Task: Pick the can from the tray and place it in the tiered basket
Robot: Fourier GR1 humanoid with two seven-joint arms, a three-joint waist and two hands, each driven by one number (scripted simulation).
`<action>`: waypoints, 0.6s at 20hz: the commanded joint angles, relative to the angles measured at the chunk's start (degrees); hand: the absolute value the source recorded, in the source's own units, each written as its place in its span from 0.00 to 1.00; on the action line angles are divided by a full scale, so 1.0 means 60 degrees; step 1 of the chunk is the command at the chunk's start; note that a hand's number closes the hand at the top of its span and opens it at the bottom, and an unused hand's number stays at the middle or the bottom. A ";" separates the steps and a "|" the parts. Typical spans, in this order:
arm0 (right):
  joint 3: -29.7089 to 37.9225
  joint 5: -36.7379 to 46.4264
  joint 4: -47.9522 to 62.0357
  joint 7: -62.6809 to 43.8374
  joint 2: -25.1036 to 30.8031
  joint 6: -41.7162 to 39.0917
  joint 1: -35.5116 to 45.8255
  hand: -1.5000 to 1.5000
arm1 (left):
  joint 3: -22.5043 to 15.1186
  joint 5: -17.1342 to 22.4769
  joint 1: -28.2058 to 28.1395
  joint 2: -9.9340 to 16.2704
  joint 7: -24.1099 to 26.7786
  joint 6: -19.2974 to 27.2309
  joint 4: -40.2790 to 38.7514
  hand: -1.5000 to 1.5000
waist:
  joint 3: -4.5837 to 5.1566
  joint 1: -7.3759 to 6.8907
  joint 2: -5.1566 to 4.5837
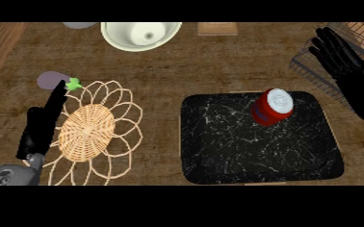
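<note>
Nothing done yet: can (272, 106) upright in tray (213, 163), far-right corner, ungrabbed; right hand (340, 57) spread, empty, beyond tray's right edge over basket (307, 67); left hand (43, 122) flat, straight-fingered, well left of tray; pick & place both left.

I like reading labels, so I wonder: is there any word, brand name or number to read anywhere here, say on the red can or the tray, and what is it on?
None can be read.
Red can: red side with a white top, no lettering that can be made out.
Black tray: only white marbled veins, no text.
White bowl, woven mat, wire basket: no writing shows.
</note>
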State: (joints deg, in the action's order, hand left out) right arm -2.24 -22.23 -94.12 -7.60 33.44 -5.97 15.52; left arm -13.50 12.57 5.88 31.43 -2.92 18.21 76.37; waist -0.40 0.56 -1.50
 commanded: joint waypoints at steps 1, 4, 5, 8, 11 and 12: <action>0.0077 0.0001 -0.0257 -0.0513 -0.0703 0.0612 -0.0228 1.00 | 0.0381 -0.0157 0.0501 0.0002 0.0316 -0.0506 -0.0676 0.50 | 0.0071 -0.0041 0.0247; 0.1051 -0.0585 0.0227 -0.0572 -0.1086 0.1631 -0.0232 1.00 | 0.0127 -0.0749 0.0750 -0.0099 0.0412 0.0355 0.0118 0.50 | 0.0064 0.0001 0.0259; 0.1179 -0.0432 0.0503 -0.0144 -0.1557 0.2161 -0.0376 1.00 | 0.0321 -0.0681 0.0717 0.0132 0.0692 0.0187 0.0129 0.50 | 0.0061 -0.0043 0.0248; 0.1457 0.1758 0.1726 -0.1328 0.0340 0.3299 -0.1803 1.00 | 0.0364 -0.0548 0.0625 0.0045 0.0542 0.0350 0.0237 0.50 | 0.0218 0.0651 0.0062; 0.1726 0.2210 0.1153 -0.1547 -0.1083 0.5862 -0.2228 0.00 | 0.0241 -0.0579 0.0567 -0.0123 0.0619 0.0307 0.0316 0.50 | 0.0114 0.0371 0.0306; 0.1794 0.2339 0.0672 -0.1693 -0.1102 0.6181 -0.2450 0.00 | 0.0113 -0.0649 0.0634 -0.0125 0.0259 0.0332 0.0620 0.50 | 0.0089 0.0271 0.0338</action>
State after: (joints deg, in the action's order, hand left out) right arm 7.61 -14.19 -88.53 -14.10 28.20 20.15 6.00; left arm -12.02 9.26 9.41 31.23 -0.10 19.78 77.98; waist 0.08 2.78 0.21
